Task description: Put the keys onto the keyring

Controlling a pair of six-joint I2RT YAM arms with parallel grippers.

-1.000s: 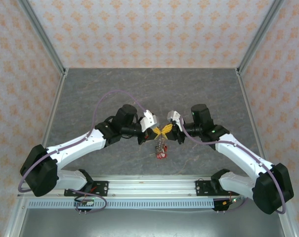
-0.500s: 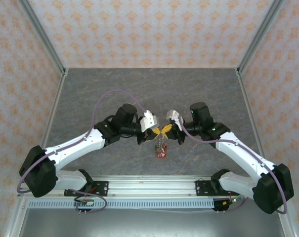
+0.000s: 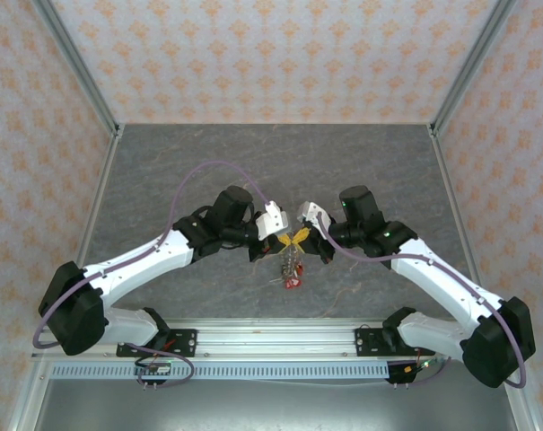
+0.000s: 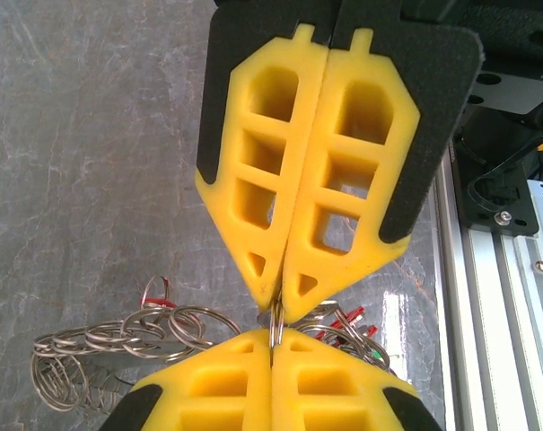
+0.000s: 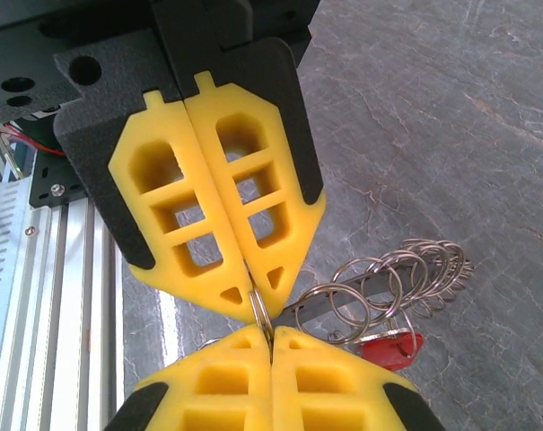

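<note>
My left gripper (image 3: pixel 290 241) and right gripper (image 3: pixel 303 238) meet tip to tip above the middle of the grey table. Both are shut on the same thin silver split ring, the keyring (image 4: pixel 276 325), which stands edge-on between their yellow fingertips. In the left wrist view my left gripper (image 4: pixel 278 305) pinches it from below. In the right wrist view my right gripper (image 5: pixel 256 296) does the same to the keyring (image 5: pixel 264 316). A bunch hangs below it: several linked silver rings (image 4: pixel 136 337) and the keys with red heads (image 5: pixel 392 346), also the red keys (image 3: pixel 293 282).
A ridged aluminium rail (image 4: pixel 486 296) runs along the table's near edge, close behind both wrists. Patterned walls with metal posts (image 3: pixel 91 99) enclose the grey marbled table (image 3: pixel 280 162) on three sides.
Both wrists have stayed nearly in place, tip to tip. The hanging bunch of rings and keys stayed nearly in place too. The left grip is unchanged; the right gripper has closed further.
</note>
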